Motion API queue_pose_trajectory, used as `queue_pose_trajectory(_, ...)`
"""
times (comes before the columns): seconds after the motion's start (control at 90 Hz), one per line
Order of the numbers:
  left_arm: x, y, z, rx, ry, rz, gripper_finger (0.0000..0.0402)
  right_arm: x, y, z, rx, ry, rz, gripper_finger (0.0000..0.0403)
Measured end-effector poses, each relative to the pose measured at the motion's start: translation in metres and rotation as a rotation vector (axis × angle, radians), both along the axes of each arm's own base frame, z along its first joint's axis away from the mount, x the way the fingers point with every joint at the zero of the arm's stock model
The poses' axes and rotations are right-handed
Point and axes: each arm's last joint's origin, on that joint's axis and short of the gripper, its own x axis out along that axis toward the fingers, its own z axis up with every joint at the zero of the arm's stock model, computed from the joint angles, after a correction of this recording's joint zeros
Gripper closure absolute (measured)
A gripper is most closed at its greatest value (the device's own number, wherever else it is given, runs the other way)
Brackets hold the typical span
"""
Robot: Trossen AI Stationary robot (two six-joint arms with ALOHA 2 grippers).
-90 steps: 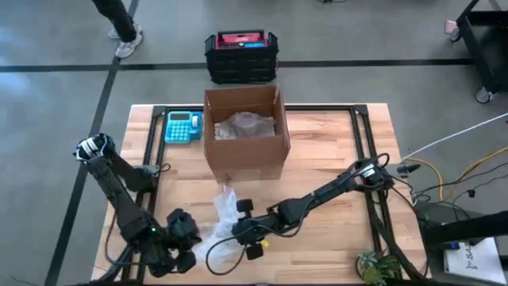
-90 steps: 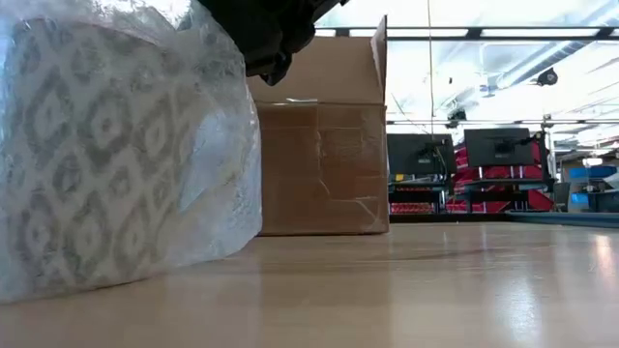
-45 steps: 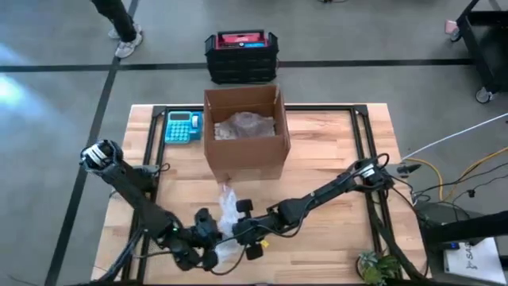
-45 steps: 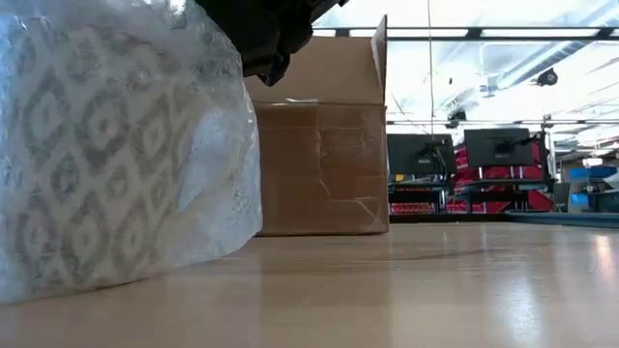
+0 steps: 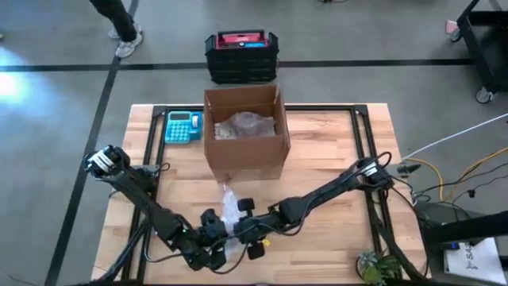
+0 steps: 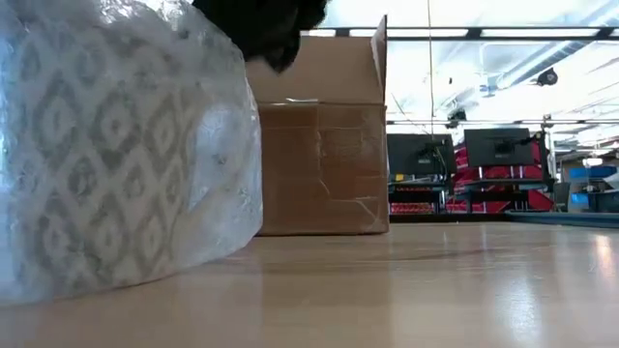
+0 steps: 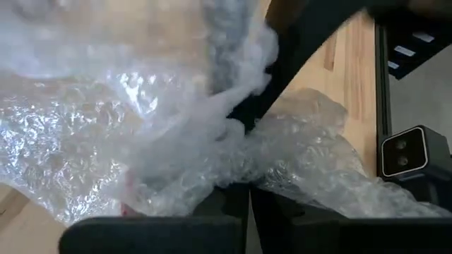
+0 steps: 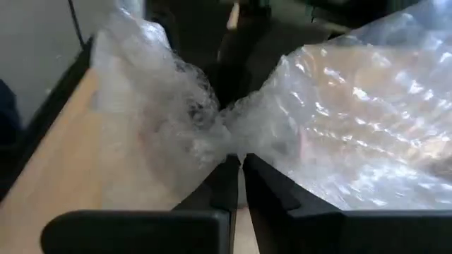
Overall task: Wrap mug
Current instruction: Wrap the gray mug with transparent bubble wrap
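Since both the left gripper (image 5: 213,248) and right gripper (image 5: 248,232) are pinched onto the wrap (image 6: 126,145) around the mug (image 6: 68,155) at the bench's (image 5: 333,159) front edge, opposing pulls could tear it.

Counts on and around the wooden table

One open brown cardboard box (image 5: 245,131), one teal calculator (image 5: 182,126), one bubble-wrapped patterned mug (image 6: 106,155), one black stacked crate (image 5: 241,56), two dark arms.
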Motion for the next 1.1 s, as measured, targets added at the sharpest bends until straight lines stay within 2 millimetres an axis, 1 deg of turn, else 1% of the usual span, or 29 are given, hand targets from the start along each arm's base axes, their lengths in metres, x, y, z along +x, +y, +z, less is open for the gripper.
queue_pose_trajectory(0.122,0.0,0.0,0.0,0.0,-0.001,0.001,0.0401,-0.009,-0.004,0.026,-0.021,-0.022,0.018,0.0389)
queue_pose_trajectory(0.222,0.001,0.0,0.0,-0.003,-0.006,0.002,0.0401,-0.009,-0.011,0.033,-0.04,-0.026,0.009,0.0389)
queue_pose_trajectory(0.322,0.001,-0.001,0.0,-0.003,-0.012,-0.002,0.0401,-0.006,-0.024,0.036,-0.089,-0.047,-0.069,0.0389)
queue_pose_trajectory(0.378,0.001,-0.001,0.0,-0.007,-0.016,-0.002,0.0401,-0.005,-0.032,0.033,-0.14,-0.032,-0.125,0.0389)
queue_pose_trajectory(0.444,0.001,-0.001,0.0,-0.008,-0.016,-0.002,0.0401,-0.002,-0.042,0.025,-0.18,-0.012,-0.203,0.0389)
queue_pose_trajectory(0.489,0.001,-0.001,0.0,-0.009,-0.018,-0.002,0.0401,-0.002,-0.049,0.017,-0.197,0.023,-0.236,0.0389)
queue_pose_trajectory(0.611,0.002,-0.001,0.0,-0.012,-0.02,-0.003,0.0401,0.006,-0.055,-0.001,-0.158,0.05,-0.257,0.0389)
queue_pose_trajectory(0.656,0.002,-0.001,0.0,-0.013,-0.021,-0.003,0.0401,0.008,-0.053,-0.003,-0.127,0.044,-0.233,0.0389)
queue_pose_trajectory(0.711,0.002,-0.001,0.0,-0.013,-0.021,-0.003,0.0401,0.009,-0.045,-0.005,-0.081,0.035,-0.184,0.0389)
queue_pose_trajectory(0.767,0.002,-0.001,0.0,-0.013,-0.021,-0.003,0.0401,0.009,-0.033,-0.003,-0.042,0.007,-0.121,0.0389)
queue_pose_trajectory(0.878,0.002,-0.002,0.0,-0.013,-0.022,-0.003,0.0401,0.007,-0.009,0.004,-0.017,-0.082,-0.045,0.0389)
queue_pose_trajectory(0.967,0.002,-0.001,0.0,-0.013,-0.022,-0.002,0.0401,0.005,0.005,0.006,-0.017,-0.12,0.009,0.0389)
queue_pose_trajectory(1.056,0.002,-0.001,0.0,-0.012,-0.024,0.0,0.0401,0.006,0.011,-0.003,-0.008,-0.114,0.019,0.0389)
queue_pose_trajectory(1.1,0.002,-0.001,0.0,-0.011,-0.024,0.0,0.0401,0.007,0.011,-0.014,0.001,-0.079,0.008,0.0389)
